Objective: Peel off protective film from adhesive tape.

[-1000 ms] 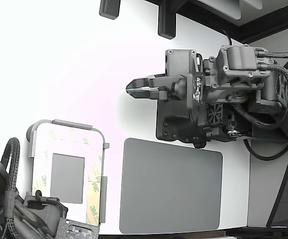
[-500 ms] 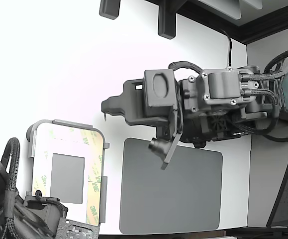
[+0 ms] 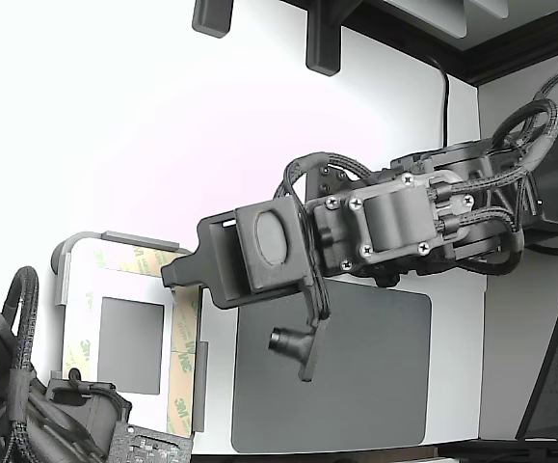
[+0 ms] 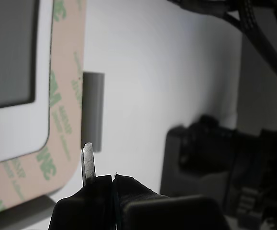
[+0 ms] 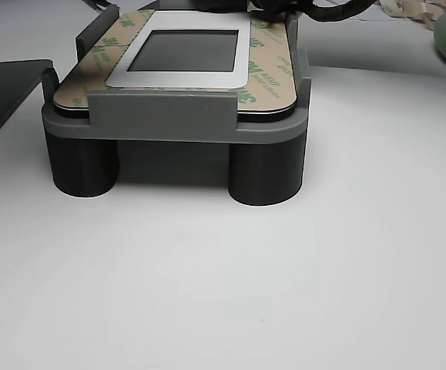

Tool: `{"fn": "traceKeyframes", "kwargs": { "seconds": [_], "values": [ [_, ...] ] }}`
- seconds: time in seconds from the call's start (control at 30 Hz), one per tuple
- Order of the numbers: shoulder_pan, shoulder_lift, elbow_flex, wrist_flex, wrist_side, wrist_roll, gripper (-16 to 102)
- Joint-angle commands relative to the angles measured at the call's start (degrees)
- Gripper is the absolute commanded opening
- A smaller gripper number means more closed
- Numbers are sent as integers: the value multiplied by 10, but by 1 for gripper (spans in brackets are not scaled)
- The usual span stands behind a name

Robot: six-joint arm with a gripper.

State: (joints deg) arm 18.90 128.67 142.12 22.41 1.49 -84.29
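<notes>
Gripper (image 4: 100, 178) fingers pressed together, holding nothing, hovering just beside the plate's corner strip of protective film (image 4: 61, 143).

Pale tan protective film (image 4: 61, 103) printed with green 3M logos, grey frame (image 5: 161, 116), dark grey mat (image 3: 356, 386), white table (image 3: 115, 125)

From my remote station: the plate (image 3: 129, 333) sits in its frame (image 3: 115, 239) at the exterior view's left, the adhesive tape (image 3: 184, 362) bordering it. The mat (image 3: 356, 376) lies on the table (image 3: 115, 116) to its right. My claw (image 3: 174, 272) hangs over the frame's right edge.
</notes>
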Motion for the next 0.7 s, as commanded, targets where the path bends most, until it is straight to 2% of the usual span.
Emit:
{"fn": "traceKeyframes", "kwargs": {
  "seconds": [0.0, 0.23, 0.33, 0.43, 0.53, 0.67],
  "values": [
    [9, -4, -24, -6, 2, 3, -12],
    [88, -87, -97, 55, 76, -19, -11],
    [99, -119, -119, 58, 81, -36, -3],
    [103, -140, -113, 27, 76, -60, -11],
    [112, -154, -106, 3, 74, -68, -11],
    [136, -170, -127, 18, 76, -61, -11]
  ]
}}
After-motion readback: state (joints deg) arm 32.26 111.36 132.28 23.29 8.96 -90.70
